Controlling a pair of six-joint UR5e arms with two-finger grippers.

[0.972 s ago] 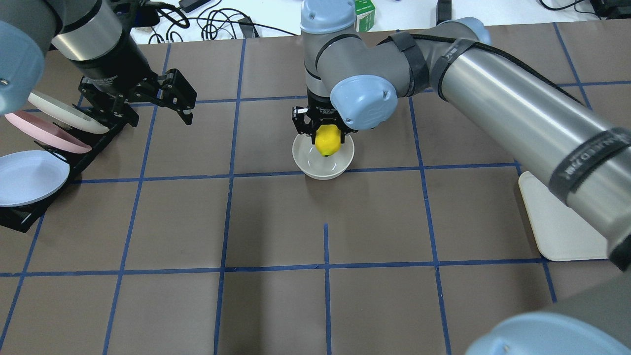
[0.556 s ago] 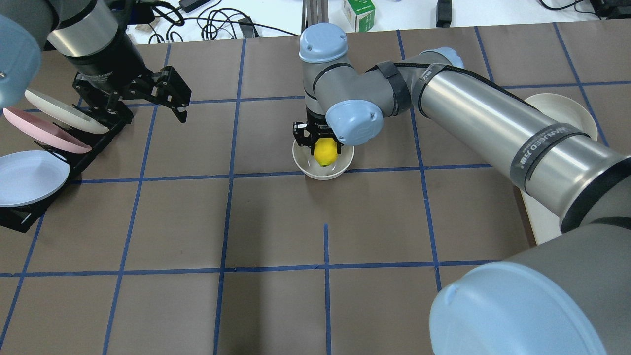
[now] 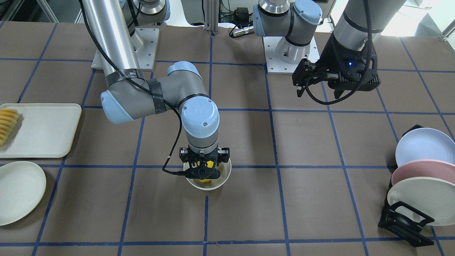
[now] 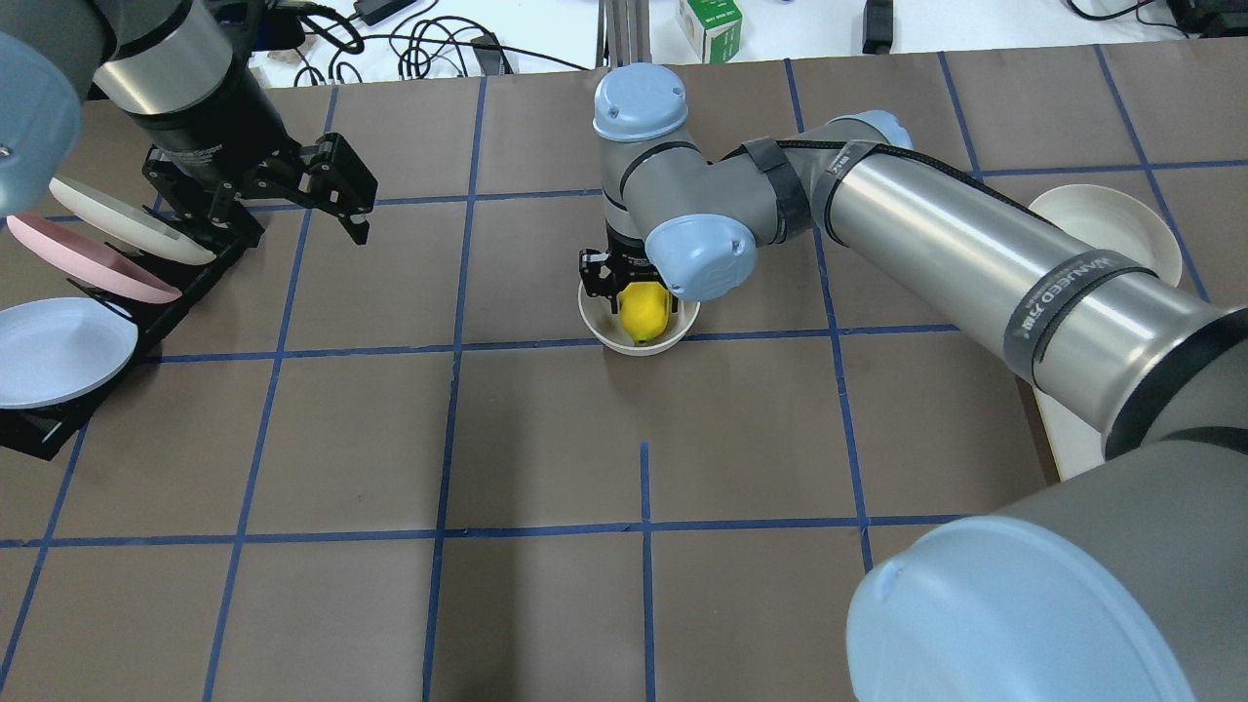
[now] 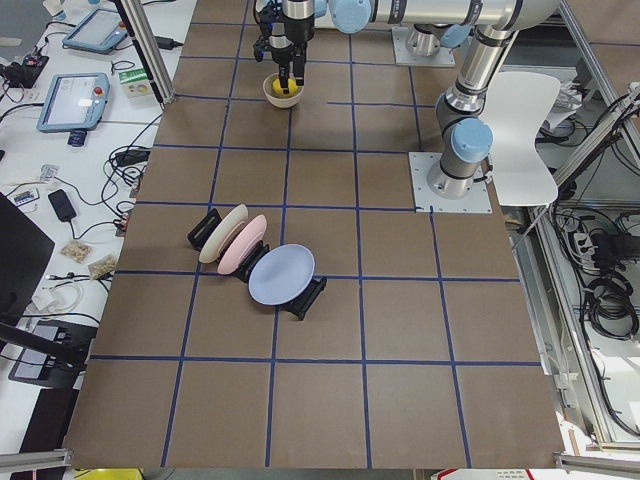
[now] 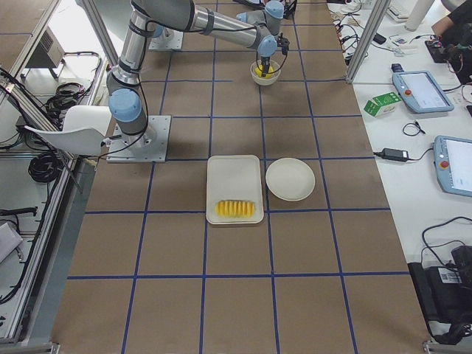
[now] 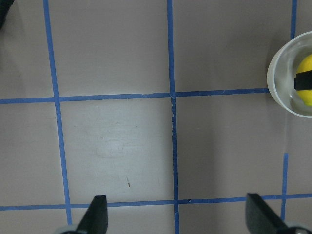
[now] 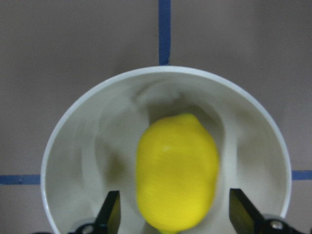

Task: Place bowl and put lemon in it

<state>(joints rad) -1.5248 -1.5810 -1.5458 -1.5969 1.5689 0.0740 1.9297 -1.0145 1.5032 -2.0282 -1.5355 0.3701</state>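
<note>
The off-white bowl (image 4: pixel 597 327) stands on the brown table near its middle. The yellow lemon (image 4: pixel 643 314) is inside it. My right gripper (image 4: pixel 634 292) hangs straight down into the bowl. In the right wrist view the lemon (image 8: pixel 178 170) lies in the bowl (image 8: pixel 73 146) and the fingers (image 8: pixel 111 214) stand apart from it on both sides, so the right gripper (image 8: pixel 175 219) is open. My left gripper (image 4: pixel 307 210) is open and empty, raised over the table by the plate rack. The left wrist view shows the bowl (image 7: pixel 278 83) at its right edge.
A black rack (image 4: pixel 68 292) holds pastel plates at my left. A cream tray (image 3: pixel 39 129) with a ridged bread roll and a flat white plate (image 3: pixel 17 192) lie at my right. Blue tape lines cross the table.
My right gripper has come down with the lemon from above the bowl into it. My left gripper has not moved.
</note>
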